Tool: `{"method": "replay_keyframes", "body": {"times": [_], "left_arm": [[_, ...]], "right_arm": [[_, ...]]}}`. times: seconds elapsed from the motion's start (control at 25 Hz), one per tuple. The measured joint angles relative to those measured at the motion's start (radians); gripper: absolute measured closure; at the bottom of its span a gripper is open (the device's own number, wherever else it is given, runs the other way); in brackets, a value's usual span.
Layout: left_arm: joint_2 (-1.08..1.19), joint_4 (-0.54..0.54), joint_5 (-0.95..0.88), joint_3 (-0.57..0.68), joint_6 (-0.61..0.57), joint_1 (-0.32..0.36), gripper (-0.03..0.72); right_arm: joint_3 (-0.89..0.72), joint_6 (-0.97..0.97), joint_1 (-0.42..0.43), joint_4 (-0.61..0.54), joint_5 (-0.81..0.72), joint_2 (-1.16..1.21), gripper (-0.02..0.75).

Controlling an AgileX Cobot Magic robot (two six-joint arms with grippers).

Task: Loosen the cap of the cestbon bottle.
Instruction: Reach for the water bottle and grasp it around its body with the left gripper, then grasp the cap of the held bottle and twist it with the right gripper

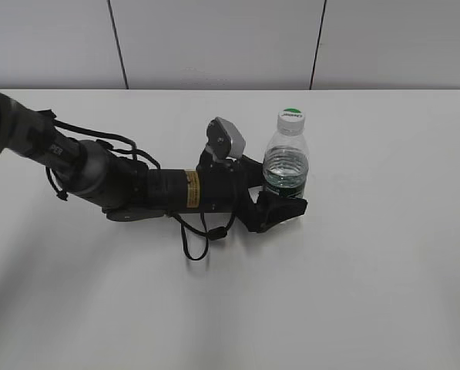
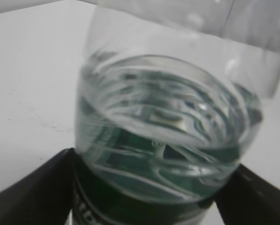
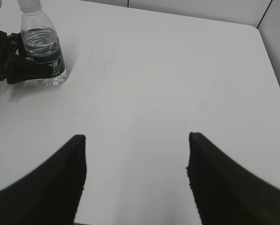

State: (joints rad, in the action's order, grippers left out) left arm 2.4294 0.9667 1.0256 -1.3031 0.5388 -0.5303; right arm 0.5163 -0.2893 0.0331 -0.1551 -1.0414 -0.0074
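My left gripper (image 1: pixel 285 202) is open around the cestbon bottle (image 1: pixel 286 166), its black fingers (image 2: pixel 34 192) on either side of the dark green label band low on the body; in the left wrist view the bottle fills the picture, water line and ribs blurred by closeness. The bottle stands upright on the white table (image 1: pixel 368 270), a little right of centre toward the far edge, and the white cap (image 1: pixel 291 119) with its green patch sits on the neck, with nothing touching it. The left arm lies low across the table from the left side. My right gripper (image 3: pixel 136 178) hangs spread wide over bare table, holding nothing, well apart from the bottle, which I see at the upper left of its view.
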Motion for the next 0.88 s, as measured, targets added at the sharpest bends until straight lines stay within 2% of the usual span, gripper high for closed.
{"method": "replay_keyframes", "body": {"times": [0.36, 0.68, 0.88], "left_arm": [[0.033, -0.058, -0.009, -0.006, 0.001, -0.015, 0.017], [0.042, -0.080, -0.007, -0.006, 0.001, -0.015, 0.136], [0.042, -0.085, -0.005, -0.006, 0.001, -0.015, 0.161]], "right_arm": [[0.000, 0.000, 0.000, 0.000, 0.000, 0.000, 0.222], [0.000, 0.000, 0.000, 0.000, 0.000, 0.000, 0.222], [0.000, 0.000, 0.000, 0.000, 0.000, 0.000, 0.222]]}}
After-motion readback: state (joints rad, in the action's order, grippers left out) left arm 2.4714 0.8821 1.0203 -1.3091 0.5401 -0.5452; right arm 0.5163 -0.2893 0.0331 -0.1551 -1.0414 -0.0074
